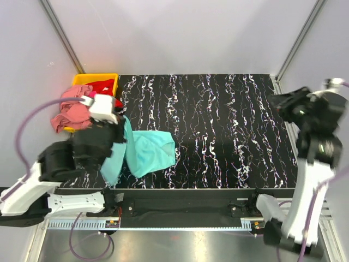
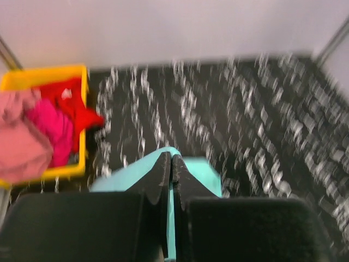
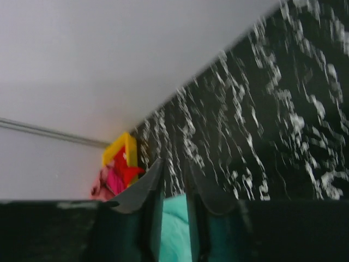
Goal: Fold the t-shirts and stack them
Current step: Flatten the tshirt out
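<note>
Pinches turquoise t-shirt [image 1: 150, 153] in shut left fingers [image 2: 161, 174]; holds right fingers [image 3: 147, 185] slightly parted, empty. Best spread flat on the surface [image 1: 229, 125] before folding.

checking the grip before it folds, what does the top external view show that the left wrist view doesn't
Only the top external view: both arms, with the right arm raised off to the side, and the whole crumpled outline of the teal t-shirt. Only the left wrist view: the left fingers pinched shut on the teal cloth. Both: the yellow bin holding the red t-shirt, and the salmon pink t-shirt draped over its edge.
</note>
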### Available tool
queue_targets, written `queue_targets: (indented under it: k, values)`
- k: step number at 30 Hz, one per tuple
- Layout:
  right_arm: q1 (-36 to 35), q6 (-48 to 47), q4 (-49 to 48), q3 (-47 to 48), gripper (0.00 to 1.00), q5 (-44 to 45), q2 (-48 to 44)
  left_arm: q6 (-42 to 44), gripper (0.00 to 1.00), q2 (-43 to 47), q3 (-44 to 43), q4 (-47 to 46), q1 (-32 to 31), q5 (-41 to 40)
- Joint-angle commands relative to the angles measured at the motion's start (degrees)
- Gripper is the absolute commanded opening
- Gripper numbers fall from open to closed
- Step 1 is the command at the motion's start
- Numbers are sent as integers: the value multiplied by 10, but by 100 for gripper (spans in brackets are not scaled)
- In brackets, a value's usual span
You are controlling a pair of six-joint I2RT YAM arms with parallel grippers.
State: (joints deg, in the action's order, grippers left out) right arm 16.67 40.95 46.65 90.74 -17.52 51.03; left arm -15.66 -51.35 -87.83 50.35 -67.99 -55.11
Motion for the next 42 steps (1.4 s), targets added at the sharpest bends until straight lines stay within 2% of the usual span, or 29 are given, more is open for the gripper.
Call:
queue_targets:
  k: [1,3,4,5,7,10,11,14,20,25,31,34,35,37,38,39,40,42]
  values:
    - [-27,-27,-32,-122,32,-103,62,-265,0,10,72,171,-1,40]
    - [-97,-51,-65,-165,39,-37,112,-359,0,14,108,244,-1,62]
    - [-184,-62,-75,-177,44,-6,133,-381,0,21,118,259,0,68]
    - [-219,-63,-106,-180,48,22,182,-400,0,26,127,272,3,77]
    - [-304,-62,-144,-174,57,19,238,-445,0,41,144,303,8,82]
    - [-367,-90,-215,-144,63,-2,360,-481,0,66,157,339,11,76]
    - [-399,-99,-226,-108,66,-21,428,-491,0,73,162,348,11,70]
    - [-430,-130,-208,-21,70,-54,558,-493,0,104,177,343,11,76]
    - [-481,-165,-189,89,71,-100,722,-501,0,126,197,339,12,64]
    - [-514,-187,-154,165,72,-102,810,-498,0,108,183,348,11,41]
    - [-533,-202,-138,187,71,-108,849,-488,0,90,172,334,12,36]
    - [-540,-199,-149,156,60,-110,838,-480,0,85,175,320,13,36]
    - [-539,-195,-168,143,48,-115,832,-477,0,83,176,312,12,40]
    - [-539,-193,-176,118,35,-113,821,-471,0,73,176,305,12,43]
    - [-538,-196,-174,114,20,-101,811,-469,0,70,179,297,12,45]
    - [-532,-199,-164,110,0,-77,804,-464,0,64,180,291,13,45]
    - [-524,-190,-154,93,0,-22,778,-458,0,60,182,281,15,45]
    - [-479,-174,-139,59,0,12,735,-404,0,44,186,211,37,63]
